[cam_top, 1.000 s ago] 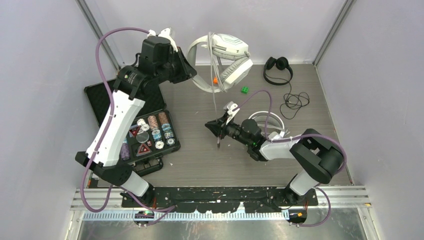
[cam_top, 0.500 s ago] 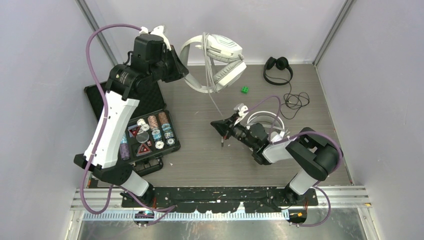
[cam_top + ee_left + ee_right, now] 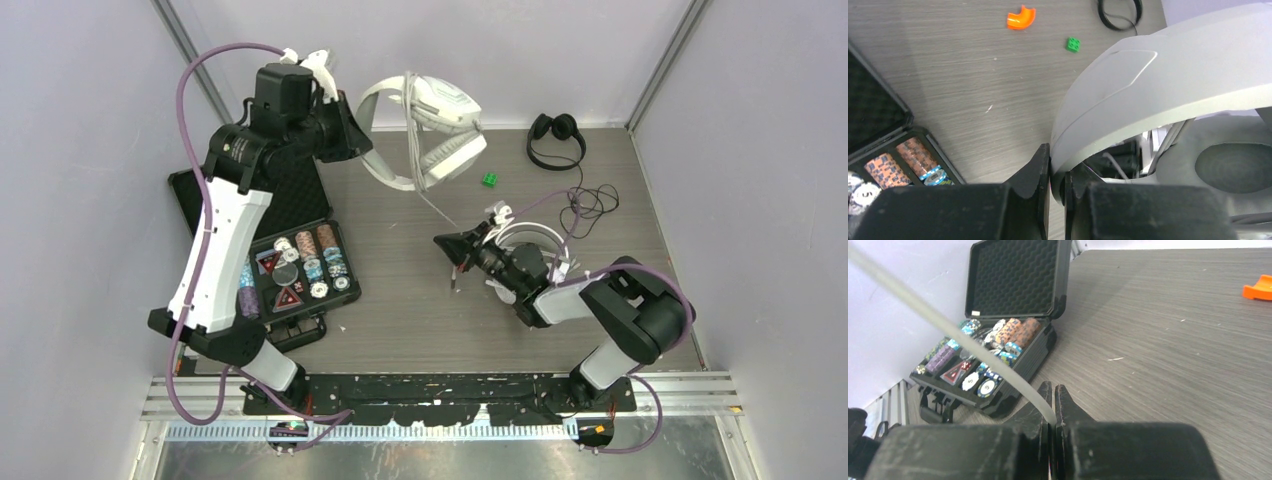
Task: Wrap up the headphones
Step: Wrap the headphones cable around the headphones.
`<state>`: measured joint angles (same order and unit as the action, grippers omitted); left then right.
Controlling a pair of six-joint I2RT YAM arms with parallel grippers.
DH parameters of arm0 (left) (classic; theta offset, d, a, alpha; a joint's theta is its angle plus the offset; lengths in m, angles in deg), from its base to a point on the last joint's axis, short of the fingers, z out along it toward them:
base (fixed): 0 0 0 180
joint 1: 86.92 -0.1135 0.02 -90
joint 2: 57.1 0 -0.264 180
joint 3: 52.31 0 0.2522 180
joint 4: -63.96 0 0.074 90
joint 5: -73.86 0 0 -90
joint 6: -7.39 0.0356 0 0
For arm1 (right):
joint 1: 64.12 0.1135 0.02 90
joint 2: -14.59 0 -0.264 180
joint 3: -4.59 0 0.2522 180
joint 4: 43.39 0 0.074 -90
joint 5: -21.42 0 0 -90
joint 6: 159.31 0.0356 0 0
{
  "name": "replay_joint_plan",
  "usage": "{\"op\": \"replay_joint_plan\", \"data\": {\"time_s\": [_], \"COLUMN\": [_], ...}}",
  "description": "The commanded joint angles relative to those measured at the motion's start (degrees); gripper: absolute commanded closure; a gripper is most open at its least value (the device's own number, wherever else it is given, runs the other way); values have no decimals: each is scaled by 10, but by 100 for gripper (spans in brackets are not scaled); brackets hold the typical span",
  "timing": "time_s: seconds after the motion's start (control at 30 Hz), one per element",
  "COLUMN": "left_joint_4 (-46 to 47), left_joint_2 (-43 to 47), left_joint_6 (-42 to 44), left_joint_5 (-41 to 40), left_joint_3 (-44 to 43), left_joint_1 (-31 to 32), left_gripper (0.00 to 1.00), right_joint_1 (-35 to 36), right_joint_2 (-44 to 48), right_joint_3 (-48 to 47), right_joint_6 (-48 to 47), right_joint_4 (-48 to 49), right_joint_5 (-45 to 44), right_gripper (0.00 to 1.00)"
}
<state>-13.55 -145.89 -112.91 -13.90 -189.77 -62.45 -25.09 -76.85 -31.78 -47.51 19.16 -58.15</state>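
**Headphones, white over-ear, corded: handling entry**

Headphones: large white over-ear headset (image 3: 440, 120) with a rigid plastic headband (image 3: 1158, 90), held aloft over the far middle of the grey wood-grain table (image 3: 400, 310). The left gripper (image 3: 1057, 180) is clamped on the headband. This looks a stiff, sound hold, though the smooth plastic may slip. A thin white cable (image 3: 948, 327) runs down to the right gripper (image 3: 1054, 405), which is pinched closed on it. The cable looks limp and light, likely to slide or kink, and is best guided close to the earcup.

Nearby:
- second pale headset (image 3: 530, 235), beneath the right arm
- small black headset (image 3: 557, 135), far right
- open black chip case (image 3: 300, 270)
- green cube (image 3: 489, 180)
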Motion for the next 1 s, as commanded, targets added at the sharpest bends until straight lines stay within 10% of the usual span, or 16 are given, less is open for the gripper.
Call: {"op": "replay_joint_plan", "data": {"time_s": [0.0, 0.47, 0.97], "left_joint_4": [76, 10, -111], "left_joint_2": [38, 54, -42], "left_joint_6": [110, 556, 848], "left_joint_5": [196, 322, 119], "left_joint_3": [2, 148, 185], "left_joint_1": [-11, -3, 69], "left_gripper": [100, 100, 100], "right_joint_1": [-51, -128, -128], "right_joint_2": [40, 274, 320], "right_joint_3": [-15, -119, -261], "right_joint_6": [64, 88, 125], "right_joint_4": [-66, -640, -947], "right_joint_5": [38, 166, 216], "right_gripper": [100, 100, 100]}}
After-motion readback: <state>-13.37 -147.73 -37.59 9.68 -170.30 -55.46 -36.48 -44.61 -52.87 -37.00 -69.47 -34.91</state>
